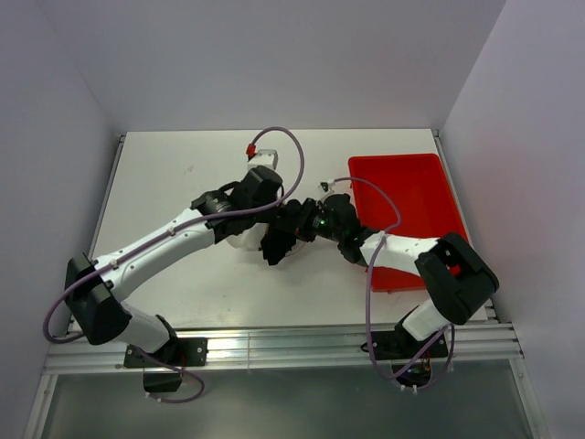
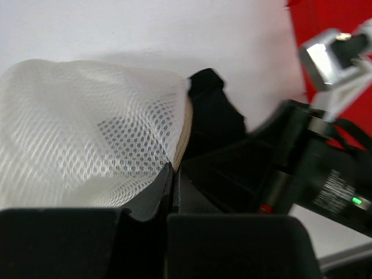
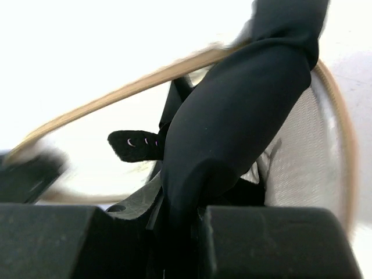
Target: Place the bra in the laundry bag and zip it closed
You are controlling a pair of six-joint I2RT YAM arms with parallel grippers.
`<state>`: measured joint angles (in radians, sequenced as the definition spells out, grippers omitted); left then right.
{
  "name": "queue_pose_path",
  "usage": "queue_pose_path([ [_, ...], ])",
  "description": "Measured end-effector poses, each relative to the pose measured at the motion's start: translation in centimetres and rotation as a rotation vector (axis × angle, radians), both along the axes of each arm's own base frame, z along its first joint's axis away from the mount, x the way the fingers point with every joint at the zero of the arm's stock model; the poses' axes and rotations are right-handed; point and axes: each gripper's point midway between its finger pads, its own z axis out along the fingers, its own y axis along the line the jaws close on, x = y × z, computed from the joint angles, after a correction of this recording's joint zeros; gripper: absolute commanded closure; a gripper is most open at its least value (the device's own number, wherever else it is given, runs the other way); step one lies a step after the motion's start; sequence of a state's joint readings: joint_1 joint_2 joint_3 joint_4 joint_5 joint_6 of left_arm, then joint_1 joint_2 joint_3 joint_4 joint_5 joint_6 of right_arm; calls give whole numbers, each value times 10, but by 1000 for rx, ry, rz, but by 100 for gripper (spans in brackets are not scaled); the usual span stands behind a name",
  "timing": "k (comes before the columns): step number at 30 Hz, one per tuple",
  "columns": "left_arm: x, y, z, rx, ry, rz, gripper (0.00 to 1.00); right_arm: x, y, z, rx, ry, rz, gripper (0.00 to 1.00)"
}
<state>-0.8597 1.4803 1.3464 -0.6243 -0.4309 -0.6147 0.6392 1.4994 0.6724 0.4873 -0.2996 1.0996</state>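
Note:
The white mesh laundry bag (image 2: 87, 145) lies at the table's middle, mostly under the arms in the top view (image 1: 242, 240). My left gripper (image 2: 173, 170) is shut on the bag's tan rim (image 2: 183, 136) and holds the mouth open. The black bra (image 3: 232, 128) hangs from my right gripper (image 3: 174, 215), which is shut on it right at the bag's mouth; its hook tab (image 3: 135, 144) sticks out left. The tan rim (image 3: 133, 84) arcs round the bra. In the top view the bra (image 1: 277, 245) dangles between the two grippers.
A red tray (image 1: 402, 197) stands at the right of the table, under the right arm's forearm. White walls close the table on three sides. Purple cables loop over both arms.

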Motion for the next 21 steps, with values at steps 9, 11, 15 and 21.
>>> queue_pose_path([
  [9, -24, -24, 5, -114, 27, -157, 100, 2, 16, 16, 114, -28, 33, 100],
  [11, -28, -30, 3, -130, 40, -185, 100, 2, 17, 21, 135, -30, 30, 100],
  [15, -37, -36, -4, -163, 58, -232, 100, 3, 19, 26, 163, -22, 25, 100],
  [21, -46, -44, 3, -219, 59, -290, 100, 2, 17, 27, 198, 3, -3, 100],
])
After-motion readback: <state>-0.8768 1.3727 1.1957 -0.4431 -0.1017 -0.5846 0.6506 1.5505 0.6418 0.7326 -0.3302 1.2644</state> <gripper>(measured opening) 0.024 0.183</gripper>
